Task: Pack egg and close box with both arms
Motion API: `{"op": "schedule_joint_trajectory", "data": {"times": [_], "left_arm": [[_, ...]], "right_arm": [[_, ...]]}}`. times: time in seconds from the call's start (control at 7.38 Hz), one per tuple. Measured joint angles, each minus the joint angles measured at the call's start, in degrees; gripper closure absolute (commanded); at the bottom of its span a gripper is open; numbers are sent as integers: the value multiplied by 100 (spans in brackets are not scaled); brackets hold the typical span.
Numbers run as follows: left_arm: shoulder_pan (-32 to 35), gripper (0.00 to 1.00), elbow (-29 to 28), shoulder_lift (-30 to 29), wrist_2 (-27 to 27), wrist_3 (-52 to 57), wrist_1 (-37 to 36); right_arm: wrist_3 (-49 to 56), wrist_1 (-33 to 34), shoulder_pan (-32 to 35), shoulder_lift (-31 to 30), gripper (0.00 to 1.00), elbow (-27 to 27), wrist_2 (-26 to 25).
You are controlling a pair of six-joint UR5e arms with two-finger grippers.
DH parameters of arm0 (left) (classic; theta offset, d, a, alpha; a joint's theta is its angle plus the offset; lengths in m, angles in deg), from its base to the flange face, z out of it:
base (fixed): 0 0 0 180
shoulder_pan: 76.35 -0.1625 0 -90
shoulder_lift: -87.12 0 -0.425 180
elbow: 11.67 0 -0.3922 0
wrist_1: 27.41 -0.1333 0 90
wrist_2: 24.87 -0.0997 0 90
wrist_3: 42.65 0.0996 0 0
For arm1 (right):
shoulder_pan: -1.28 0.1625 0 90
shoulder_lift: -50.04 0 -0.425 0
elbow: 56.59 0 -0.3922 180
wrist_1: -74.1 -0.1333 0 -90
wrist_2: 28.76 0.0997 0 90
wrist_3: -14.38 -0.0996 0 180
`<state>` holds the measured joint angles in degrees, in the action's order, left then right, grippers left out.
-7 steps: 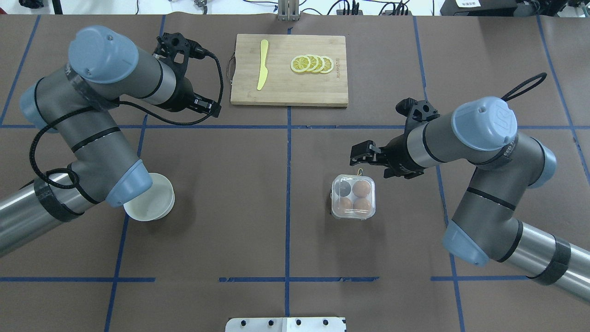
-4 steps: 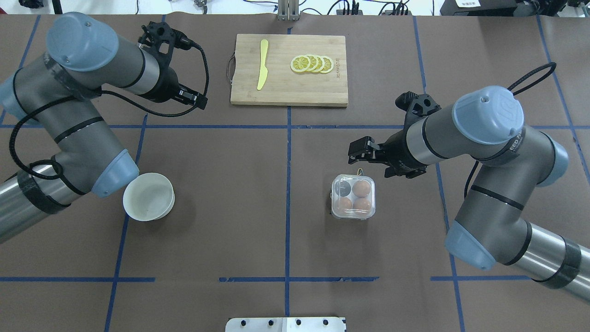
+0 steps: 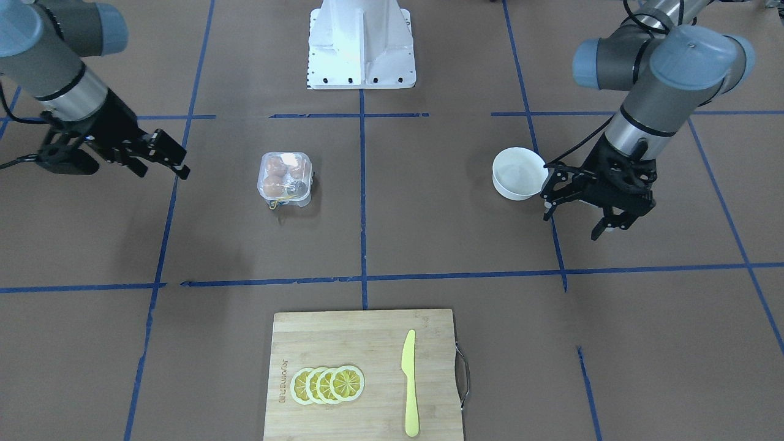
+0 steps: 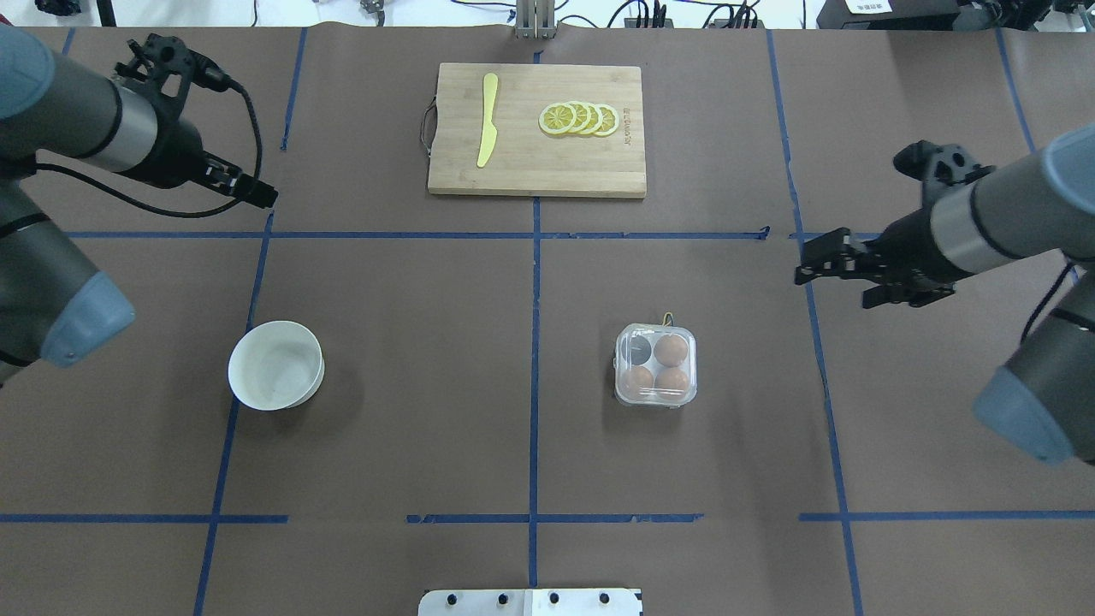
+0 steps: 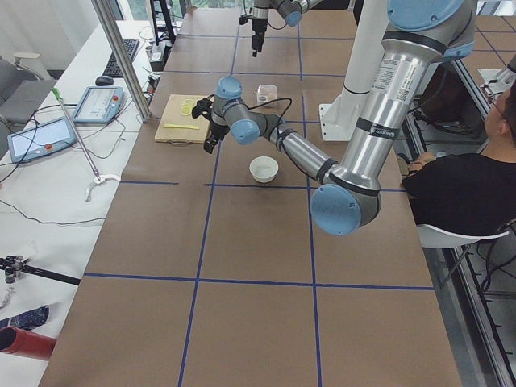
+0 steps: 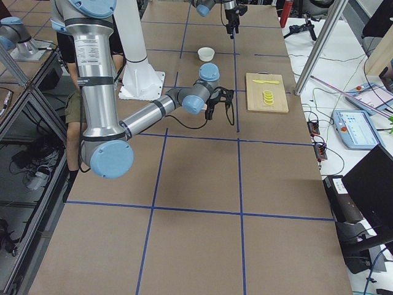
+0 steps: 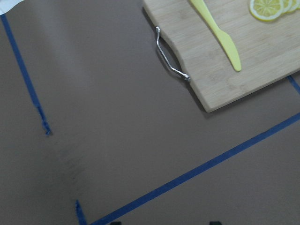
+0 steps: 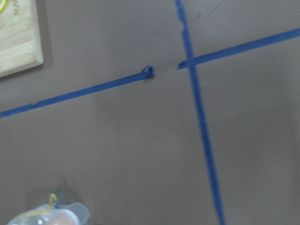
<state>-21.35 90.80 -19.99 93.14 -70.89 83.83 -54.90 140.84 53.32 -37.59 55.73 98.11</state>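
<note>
The box (image 4: 655, 365) is a clear plastic carton that stands right of the table's middle, its domed lid down over the cells. Through the lid I see three tan-brown eggs, one of them at the far right cell (image 4: 671, 349), and one dark empty cell. A yellow string sticks out at its far edge. The box also shows in the front-facing view (image 3: 283, 179). My right gripper (image 4: 811, 261) is open and empty, well to the right of the box and apart from it. My left gripper (image 4: 255, 192) is open and empty at the far left, beyond the bowl.
A round white bowl (image 4: 275, 365) stands at the left. A wooden cutting board (image 4: 537, 162) at the far centre carries a yellow knife (image 4: 487, 120) and lemon slices (image 4: 579, 119). The white pedestal (image 3: 361, 43) is at the robot's edge.
Both arms have drawn back outward: the right gripper moved right, away from the box, and the left gripper moved left. The box and bowl have not moved.
</note>
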Motion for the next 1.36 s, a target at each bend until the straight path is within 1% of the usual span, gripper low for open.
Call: {"op": "schedule_joint_trajectory", "data": {"times": [0.14,0.27,0.41,0.54,0.68,0.81,0.95,1.08,1.22,1.36], "left_arm": [[364,1,116,319,305,407,0],[821,1,230,689,691,928,-11],[1364,0,285,1056,1044,1543,-36],[1913,0,246,1384,1258,2196,-59],[2312,0,116,1662,1347,2710,-76],[2557,0,-62,1868,1373,2942,-121],[2681,0,-205,1989,1377,2963,-290],[2728,0,-308,2013,1382,2929,-689],[2753,0,-329,2023,1373,2923,-1192],[2766,0,-345,2059,1325,2930,-1437]], "right_arm": [[1061,2,608,-467,0,-62,350],[2230,22,1268,-849,0,-240,618],[3344,58,1983,-1069,0,-528,839],[4366,73,2695,-1166,0,-970,1022],[5331,76,3246,-1171,0,-1501,1112],[6180,81,3652,-1134,0,-2008,1177],[6714,101,3913,-1105,0,-2339,1249],[6934,183,4023,-1082,0,-2484,1291],[7018,317,4065,-1036,0,-2536,1304],[7046,395,4074,-975,0,-2558,1290]]}}
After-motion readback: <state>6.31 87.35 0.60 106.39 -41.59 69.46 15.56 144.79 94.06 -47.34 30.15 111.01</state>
